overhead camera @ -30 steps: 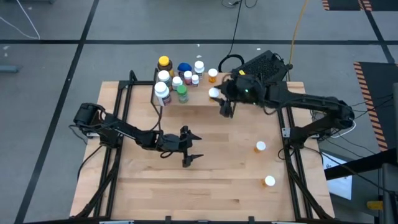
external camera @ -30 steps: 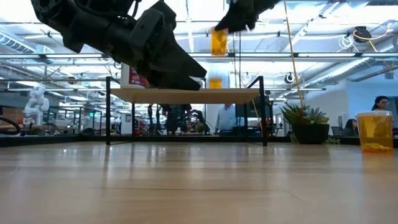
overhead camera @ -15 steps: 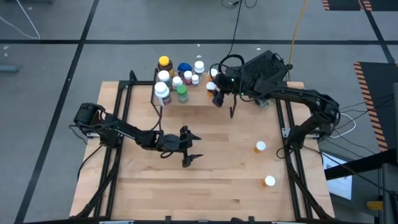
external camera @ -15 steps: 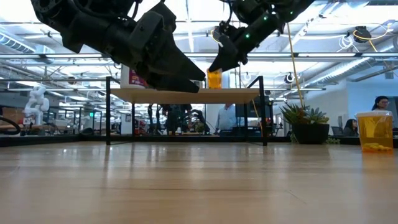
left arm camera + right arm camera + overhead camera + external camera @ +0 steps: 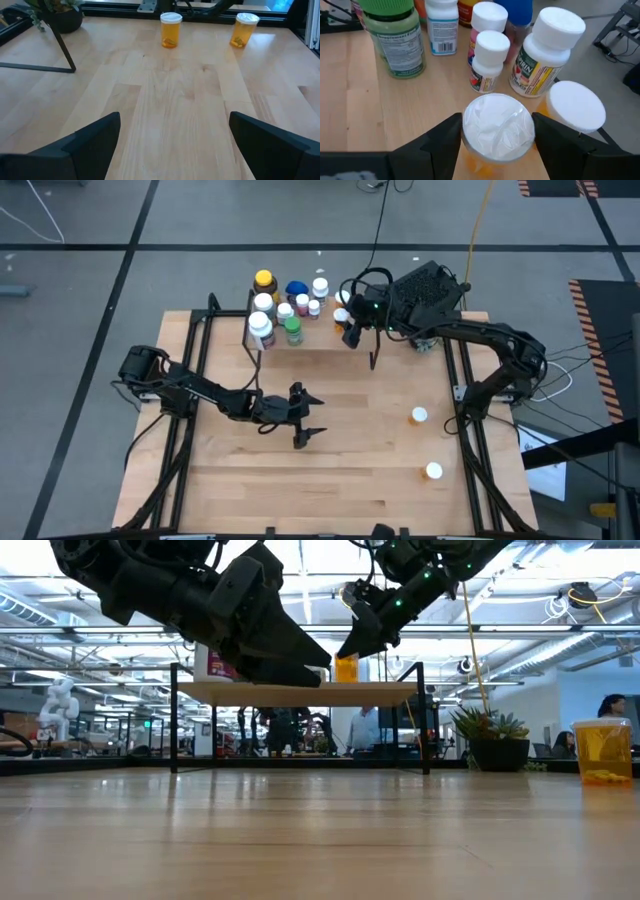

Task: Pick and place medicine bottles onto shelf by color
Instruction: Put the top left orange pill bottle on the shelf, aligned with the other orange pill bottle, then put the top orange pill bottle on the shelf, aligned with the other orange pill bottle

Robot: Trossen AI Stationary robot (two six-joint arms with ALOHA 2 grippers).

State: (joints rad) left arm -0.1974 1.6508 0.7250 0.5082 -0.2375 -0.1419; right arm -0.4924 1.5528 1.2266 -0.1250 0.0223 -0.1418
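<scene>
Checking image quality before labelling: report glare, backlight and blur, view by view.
Low view: bright ceiling lights behind silhouette the left claw. Right wrist view: the white cap between the right claw's fingers is blurred with soft glare; the green bottle is sharper. Left wrist view: fingers blurred.

Nine medicine bottles (image 5: 262, 329) on one shelf (image 5: 325, 338), two orange bottles (image 5: 419, 416) on the table, two arms
</scene>
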